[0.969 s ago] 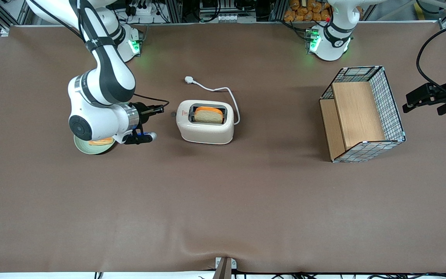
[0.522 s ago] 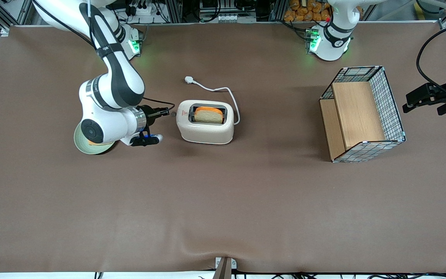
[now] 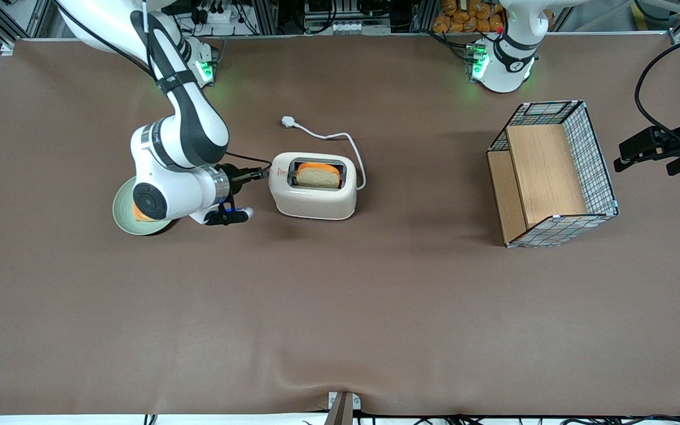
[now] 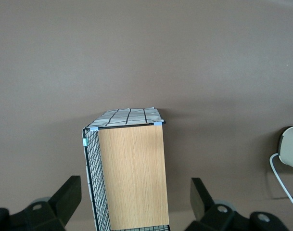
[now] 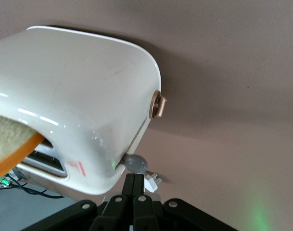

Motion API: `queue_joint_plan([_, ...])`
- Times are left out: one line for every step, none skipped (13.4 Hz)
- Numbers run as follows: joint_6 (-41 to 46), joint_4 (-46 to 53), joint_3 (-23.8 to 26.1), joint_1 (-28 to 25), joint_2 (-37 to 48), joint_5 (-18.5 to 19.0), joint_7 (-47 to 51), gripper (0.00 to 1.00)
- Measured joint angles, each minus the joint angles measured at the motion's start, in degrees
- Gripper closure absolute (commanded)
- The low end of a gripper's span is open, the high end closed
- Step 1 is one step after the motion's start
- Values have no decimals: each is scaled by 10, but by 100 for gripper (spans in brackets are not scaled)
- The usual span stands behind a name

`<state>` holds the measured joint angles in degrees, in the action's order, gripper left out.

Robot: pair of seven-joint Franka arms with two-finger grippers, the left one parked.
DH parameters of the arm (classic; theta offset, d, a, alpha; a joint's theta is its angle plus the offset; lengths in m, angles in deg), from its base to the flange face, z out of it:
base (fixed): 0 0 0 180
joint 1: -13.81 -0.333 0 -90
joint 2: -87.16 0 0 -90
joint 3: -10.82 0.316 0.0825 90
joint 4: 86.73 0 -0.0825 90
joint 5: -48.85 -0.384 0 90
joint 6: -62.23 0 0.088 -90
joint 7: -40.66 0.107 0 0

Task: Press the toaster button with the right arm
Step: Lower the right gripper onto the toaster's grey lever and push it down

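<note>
The cream-white toaster (image 3: 311, 204) stands mid-table with a slice of toast (image 3: 318, 175) in its slot. It fills the right wrist view (image 5: 79, 96), red logo showing. My right arm (image 3: 180, 141) reaches in from the working arm's end. Its gripper (image 3: 264, 172) is shut, fingers pressed together, empty. In the right wrist view the gripper (image 5: 133, 176) has its tips right at the small round grey toaster button (image 5: 135, 162) on the toaster's end face. I cannot tell whether they touch. In the front view the fingertips hide the button.
A tan round dial (image 5: 159, 105) sits on the same end face. The white cord (image 3: 352, 143) and plug (image 3: 288, 121) lie farther from the front camera. A green plate (image 3: 123, 219) lies under my wrist. A wire-and-wood basket (image 3: 552, 177) stands toward the parked arm's end (image 4: 132, 173).
My right arm has moved toward the toaster. The shut gripper tips have closed the gap and now reach the toaster's end face. The toaster has not moved.
</note>
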<state>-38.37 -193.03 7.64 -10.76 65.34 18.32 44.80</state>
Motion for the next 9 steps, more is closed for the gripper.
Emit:
queue_joint_plan([-3,0,0,-1,-3,0,0,100])
queue_joint_plan([-3,0,0,-1,-4,0,0,100])
queue_joint_plan([-3,0,0,-1,-6,0,0,100])
queue_joint_plan([-3,0,0,-1,-8,0,0,100])
queue_joint_plan([-3,0,0,-2,-10,0,0,100])
queue_joint_plan([-3,0,0,-3,-13,0,0,100])
queue_joint_plan([-4,0,0,-4,-14,0,0,100])
queue_joint_plan([-4,0,0,-4,-15,0,0,100])
queue_joint_plan([-4,0,0,-4,-15,0,0,100])
